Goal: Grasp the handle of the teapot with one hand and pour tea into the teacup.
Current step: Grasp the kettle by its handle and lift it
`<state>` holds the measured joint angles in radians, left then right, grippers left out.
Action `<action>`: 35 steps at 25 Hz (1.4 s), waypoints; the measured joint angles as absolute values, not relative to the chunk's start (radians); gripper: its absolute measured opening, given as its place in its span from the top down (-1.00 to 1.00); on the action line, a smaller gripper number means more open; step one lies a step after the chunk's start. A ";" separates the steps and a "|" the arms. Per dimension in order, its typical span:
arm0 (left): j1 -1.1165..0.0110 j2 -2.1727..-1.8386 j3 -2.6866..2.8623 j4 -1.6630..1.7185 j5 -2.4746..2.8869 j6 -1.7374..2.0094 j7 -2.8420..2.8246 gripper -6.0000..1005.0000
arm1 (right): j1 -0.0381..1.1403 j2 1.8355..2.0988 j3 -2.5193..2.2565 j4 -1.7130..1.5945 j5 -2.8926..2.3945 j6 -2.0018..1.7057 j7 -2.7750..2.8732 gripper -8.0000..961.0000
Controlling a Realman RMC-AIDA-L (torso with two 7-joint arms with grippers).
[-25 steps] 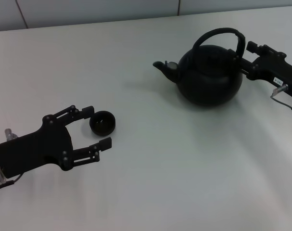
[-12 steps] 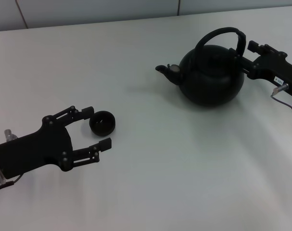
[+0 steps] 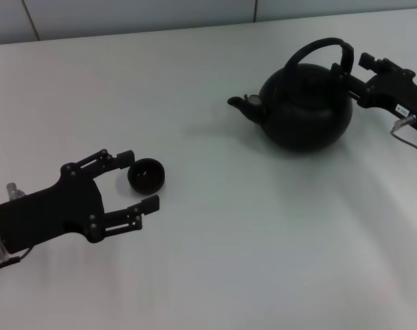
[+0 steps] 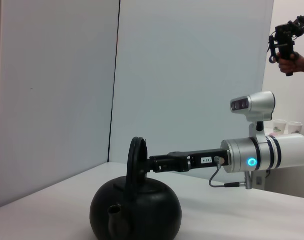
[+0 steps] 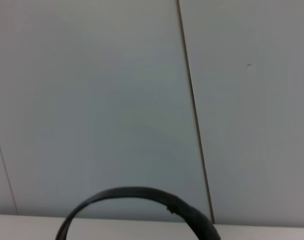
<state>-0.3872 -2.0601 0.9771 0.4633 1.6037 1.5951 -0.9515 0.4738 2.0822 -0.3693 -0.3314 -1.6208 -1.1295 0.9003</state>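
Note:
The matte-black teapot (image 3: 306, 110) is at the back right, its spout pointing left. My right gripper (image 3: 347, 65) comes in from the right and is open at the right side of the arched handle (image 3: 318, 47). The left wrist view shows the teapot (image 4: 136, 210) with the right gripper (image 4: 147, 163) at its handle (image 4: 136, 155). The right wrist view shows only the handle's arc (image 5: 136, 194). The small dark teacup (image 3: 146, 174) sits on the table at the front left. My left gripper (image 3: 141, 180) is open, with the teacup below its fingertips.
The white table (image 3: 249, 234) runs to a pale wall at the back. In the left wrist view, the right arm's silver forearm (image 4: 257, 155) reaches across, and a person's hand with a black device (image 4: 287, 42) is far behind.
The teapot and my right gripper have shifted a little to the right together. The left gripper and the teacup have not moved.

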 joint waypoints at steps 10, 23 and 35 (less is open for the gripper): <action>-0.383 -2.061 0.977 0.463 1.599 1.595 -0.951 -0.72 | 0.468 2.081 -0.366 -0.324 -1.567 -1.182 0.826 -0.45; -0.390 -2.063 0.977 0.462 1.599 1.595 -0.951 -0.72 | 0.455 2.079 -0.364 -0.330 -1.556 -1.154 0.826 -0.45; -0.391 -2.065 0.977 0.456 1.599 1.595 -0.951 -0.72 | 0.464 2.079 -0.372 -0.325 -1.555 -1.130 0.824 -0.45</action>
<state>-0.3911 -2.0648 0.9770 0.4556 1.5993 1.5954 -0.9508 0.4644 2.0793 -0.3719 -0.3252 -1.5553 -1.1302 0.8236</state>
